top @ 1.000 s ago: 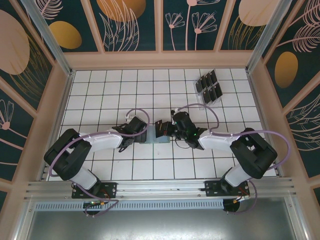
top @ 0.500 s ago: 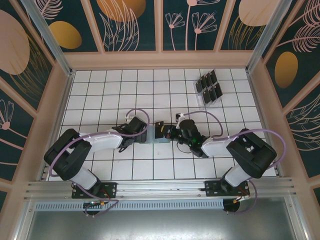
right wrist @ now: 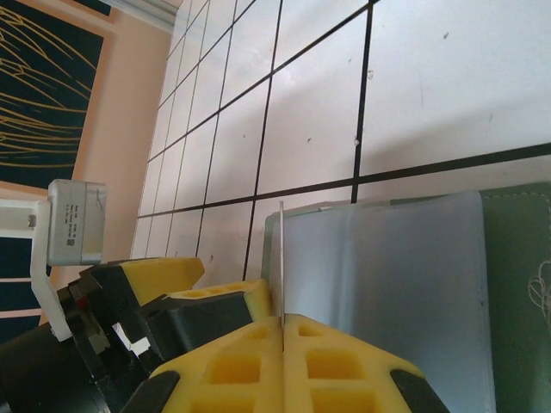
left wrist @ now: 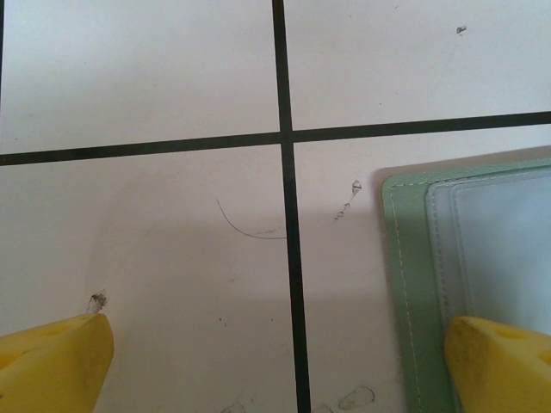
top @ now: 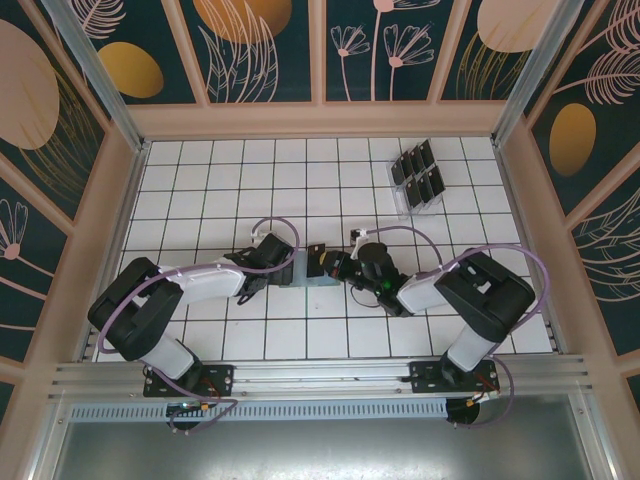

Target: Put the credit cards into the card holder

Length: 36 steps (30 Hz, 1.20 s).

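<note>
**Sage-green holder lay open beneath a pinched card**

From the top camera, the card holder [top: 318, 277] lay flat near the middle of the tiled table [top: 200, 180]. It was well apart from the clear rack [top: 402, 195] at the far right, where the spare credit cards [top: 412, 166] stood in their slots.

At the left wrist, the left gripper [left wrist: 275, 370] was spread wide. One yellow fingertip [left wrist: 52, 361] was over bare tile and the other sat at the holder's stitched side edge. Whether it pressed down could not be told.

At the right wrist, the right gripper [right wrist: 282, 325] was clenched on a credit card [right wrist: 281, 258], seen edge-on as a thin line. The card stood upright over the near edge of the holder's translucent sleeve.

The card looked light, stiff and slick, so a pinch across its flat faces near one short end seemed best, leaving the leading edge free. The holder looked soft and light and would likely slide or buckle unless pinned at its rim.
</note>
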Motion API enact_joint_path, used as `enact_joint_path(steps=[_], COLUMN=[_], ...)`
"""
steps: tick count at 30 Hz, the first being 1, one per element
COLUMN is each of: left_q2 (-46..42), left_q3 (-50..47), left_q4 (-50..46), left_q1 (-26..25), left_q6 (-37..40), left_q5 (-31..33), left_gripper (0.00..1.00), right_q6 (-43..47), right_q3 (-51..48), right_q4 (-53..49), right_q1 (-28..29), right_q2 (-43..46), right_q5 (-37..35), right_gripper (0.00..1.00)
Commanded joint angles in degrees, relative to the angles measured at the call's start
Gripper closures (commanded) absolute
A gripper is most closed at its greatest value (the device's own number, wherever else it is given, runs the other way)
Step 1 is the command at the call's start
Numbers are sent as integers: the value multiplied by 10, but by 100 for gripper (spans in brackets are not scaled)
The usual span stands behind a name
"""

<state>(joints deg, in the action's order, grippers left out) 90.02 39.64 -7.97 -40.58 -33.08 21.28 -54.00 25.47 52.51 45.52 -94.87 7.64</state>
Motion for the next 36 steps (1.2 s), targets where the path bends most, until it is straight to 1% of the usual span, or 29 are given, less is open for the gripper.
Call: enact_joint_path(steps=[1, 19, 36], left_q2=[17, 17, 15], left_q3=[-15, -16, -19], left_q4=[-28, -28, -26], left_q1=[0, 0, 0], left_q6=[-1, -1, -3], left_q5=[7, 6, 4], left_gripper=[1, 2, 1], right_q6=[-12, -28, -26], right_q3=[-10, 9, 8], right_q4=[47, 83, 86], right_q1=[-2, 5, -3], right_q2=[-18, -78, -71], right_q5=[3, 19, 27], right_gripper=[100, 100, 100])
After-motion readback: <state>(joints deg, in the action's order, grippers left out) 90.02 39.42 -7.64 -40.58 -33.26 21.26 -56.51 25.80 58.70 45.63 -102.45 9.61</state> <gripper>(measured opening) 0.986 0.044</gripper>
